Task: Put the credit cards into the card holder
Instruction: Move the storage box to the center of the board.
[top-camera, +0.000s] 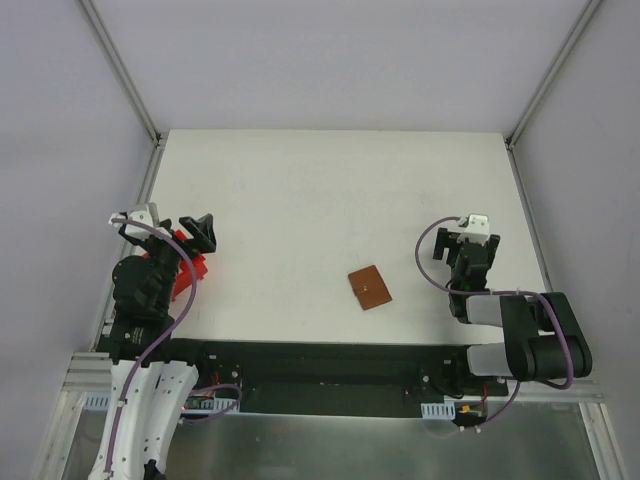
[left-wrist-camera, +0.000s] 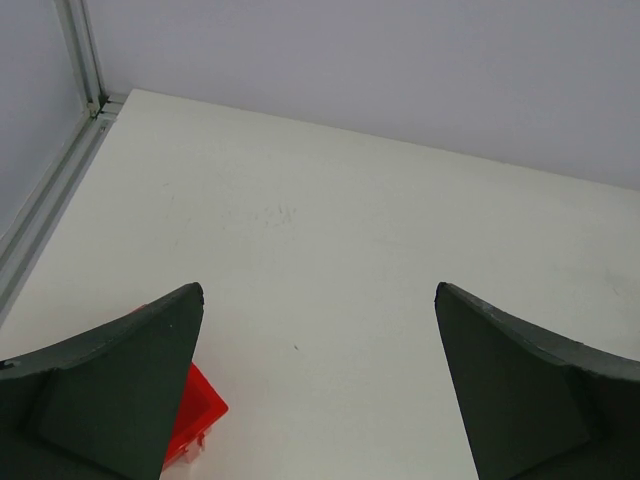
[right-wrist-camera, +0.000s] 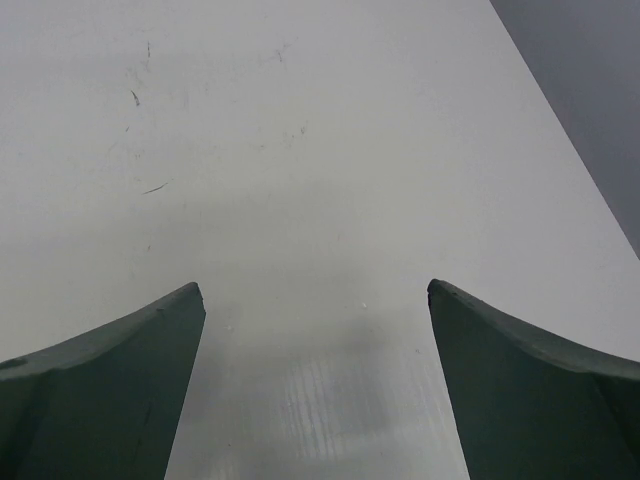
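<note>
Card holder (top-camera: 370, 288) brown, leather-like, matt; tray (left-wrist-camera: 195, 415) glossy red plastic; table (top-camera: 330, 200) smooth matt white.

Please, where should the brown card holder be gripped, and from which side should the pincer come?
The card holder lies flat on the table, thin and turned a little askew. It is probably best to come straight down from above and pinch across two opposite edges, with the pincer rotated to match that tilt. The right pincer, which is open, is the nearer one.
</note>
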